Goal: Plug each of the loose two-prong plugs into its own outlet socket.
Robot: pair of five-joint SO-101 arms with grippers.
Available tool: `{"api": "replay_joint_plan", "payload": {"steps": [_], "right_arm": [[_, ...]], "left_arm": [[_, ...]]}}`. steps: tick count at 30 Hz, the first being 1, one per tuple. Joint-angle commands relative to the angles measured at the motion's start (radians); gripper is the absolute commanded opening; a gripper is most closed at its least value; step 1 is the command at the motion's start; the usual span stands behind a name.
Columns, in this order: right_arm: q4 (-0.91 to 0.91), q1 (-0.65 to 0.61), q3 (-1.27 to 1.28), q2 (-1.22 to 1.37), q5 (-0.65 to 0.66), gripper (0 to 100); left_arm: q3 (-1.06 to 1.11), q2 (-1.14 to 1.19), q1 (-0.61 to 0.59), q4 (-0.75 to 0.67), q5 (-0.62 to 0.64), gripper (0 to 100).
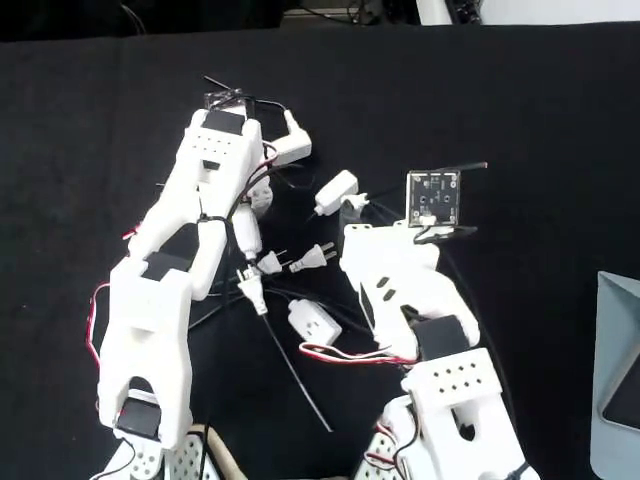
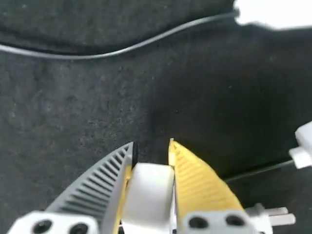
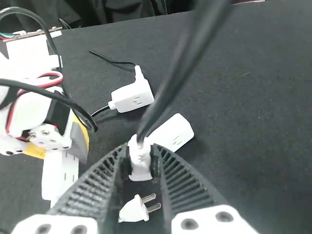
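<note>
On black cloth [image 1: 520, 100], left pincer [image 2: 151, 144] clamps a socket [image 2: 148, 195], right pincer [image 3: 140, 147] a plug [image 3: 139, 162].

Lab — black-draped table [image 1: 545, 95] (robot arms [image 1: 170, 260])

loose plug [image 1: 312, 259] between far socket [image 1: 335, 190] and near socket [image 1: 313, 320]

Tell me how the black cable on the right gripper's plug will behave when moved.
The black cable leaves the plug almost straight, so it seems rather stiff and may tug sideways. The plug looks small and light, so it could twist between the jaws.
</note>
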Motion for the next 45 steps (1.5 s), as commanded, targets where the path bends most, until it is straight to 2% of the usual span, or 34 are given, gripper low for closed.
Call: {"api": "replay_joint_plan", "payload": {"steps": [1,4,12,16,19,29,33,45], "right_arm": [[-0.015,0.008,-0.007,-0.012,-0.005,1.2],[-0.015,0.008,-0.007,-0.012,-0.005,1.2],[-0.015,0.008,-0.007,-0.012,-0.005,1.2],[-0.015,0.008,-0.007,-0.012,-0.005,1.2],[-0.015,0.008,-0.007,-0.012,-0.005,1.2],[-0.015,0.008,-0.007,-0.012,-0.005,1.2],[-0.015,0.008,-0.007,-0.012,-0.005,1.2],[-0.015,0.008,-0.005,-0.012,-0.005,1.2]], "left_arm": [[-0.062,-0.052,-0.027,0.02,-0.104,3],[-0.091,-0.052,-0.068,0.026,-0.21,3],[-0.119,-0.052,-0.14,0.029,-0.66,3],[-0.119,-0.052,-0.131,0.11,-0.793,15],[-0.124,-0.052,-0.142,0.123,-0.81,21],[-0.317,-0.052,-0.255,0.259,-0.876,21],[-0.294,-0.052,-0.277,0.282,-0.873,21],[-0.128,-0.044,-0.237,0.278,-0.873,21]]}}
